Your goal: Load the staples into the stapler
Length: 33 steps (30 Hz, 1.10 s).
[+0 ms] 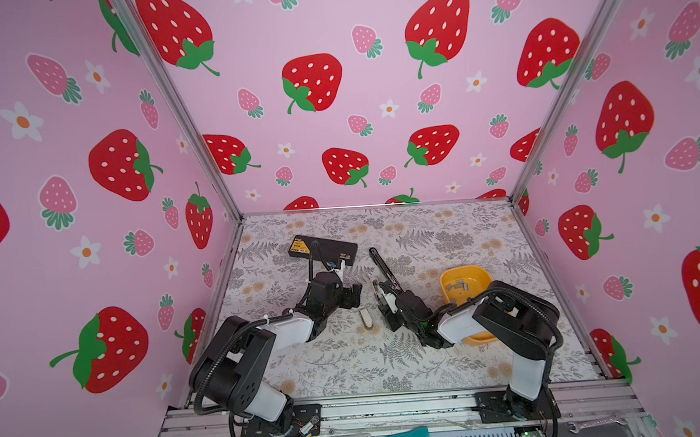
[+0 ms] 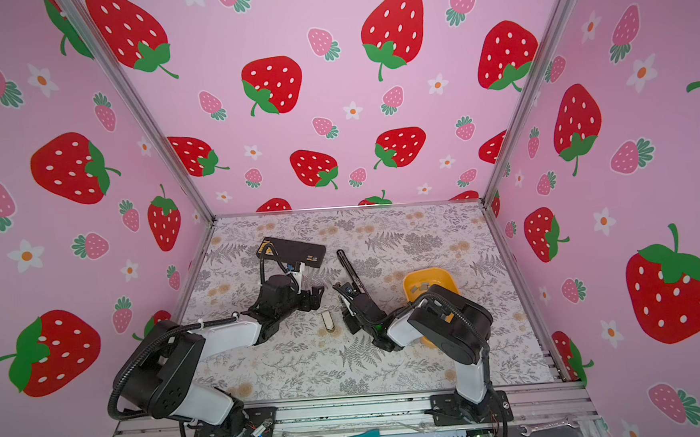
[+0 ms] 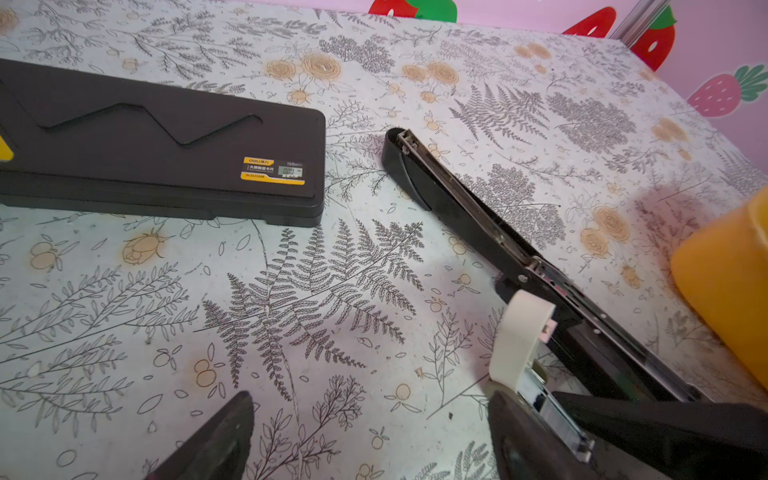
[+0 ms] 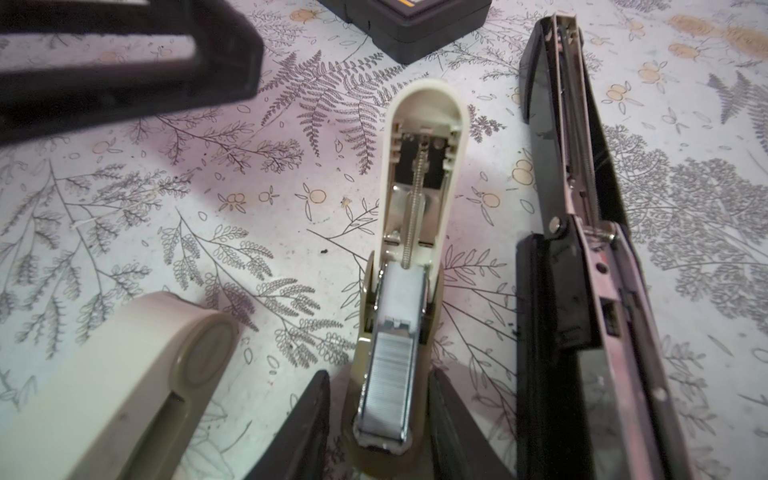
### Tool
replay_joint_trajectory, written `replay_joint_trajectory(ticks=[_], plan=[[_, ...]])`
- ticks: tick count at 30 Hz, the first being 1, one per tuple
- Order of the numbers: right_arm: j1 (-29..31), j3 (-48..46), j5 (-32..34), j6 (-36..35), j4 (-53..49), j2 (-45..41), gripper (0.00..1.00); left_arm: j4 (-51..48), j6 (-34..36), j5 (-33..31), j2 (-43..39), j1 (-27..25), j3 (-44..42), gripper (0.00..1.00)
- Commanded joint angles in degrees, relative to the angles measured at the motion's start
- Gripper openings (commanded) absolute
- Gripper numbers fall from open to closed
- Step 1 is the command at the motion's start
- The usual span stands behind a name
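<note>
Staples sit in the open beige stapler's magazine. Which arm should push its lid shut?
Probably left: the left gripper is open, empty and beside the raised lid, while the right gripper has its fingers either side of the beige stapler.

1. Table (image 1: 390,362) (image 2: 307,372): floral cover, seen in both top views.
2. Case (image 1: 323,248) (image 2: 292,250): black, flat, at 11 o'clock.
3. Black stapler (image 1: 382,265) (image 2: 349,265): opened out, running from the centre toward 12 o'clock.
4. Bowl (image 1: 466,268) (image 2: 426,271): yellow, at 3 o'clock, partly hidden.
5. Shut beige stapler (image 1: 365,318) (image 2: 328,320): near the centre, slightly toward 7 o'clock.
6. Open beige stapler (image 4: 419,199): between the shut one (image 4: 124,374) and the black stapler (image 4: 582,249). It is mostly hidden in the top views, probably close at 2 o'clock of the shut one.
</note>
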Motion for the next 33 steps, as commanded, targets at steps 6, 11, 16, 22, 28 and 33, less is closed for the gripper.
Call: replay_joint_trajectory(ticks=[6,11,16,22,28,33], plan=[[-0.1,0.3,-1.7,-1.5,-2.6,1.7,0.27,2.5,-1.5,2.9,7.5,2.0,5.2,0.88],[0.1,-0.4,-3.4,-1.6,-1.9,1.4,0.25,5.0,-1.2,5.7,10.2,2.2,5.7,0.87],[0.7,-1.3,-4.9,-1.3,-1.2,0.3,0.23,7.0,-1.0,9.6,10.9,2.2,5.5,0.87],[2.0,-1.4,-6.7,-0.5,-0.2,0.5,0.23,11.9,-0.5,13.1,10.2,2.0,3.2,0.86],[2.6,-1.3,-7.4,0.3,0.1,0.1,0.23,15.6,0.1,15.7,10.9,1.6,1.4,0.85],[2.8,-1.3,-6.7,0.6,0.0,-0.1,0.31,18.3,1.8,16.3,10.8,0.6,-0.4,0.84]])
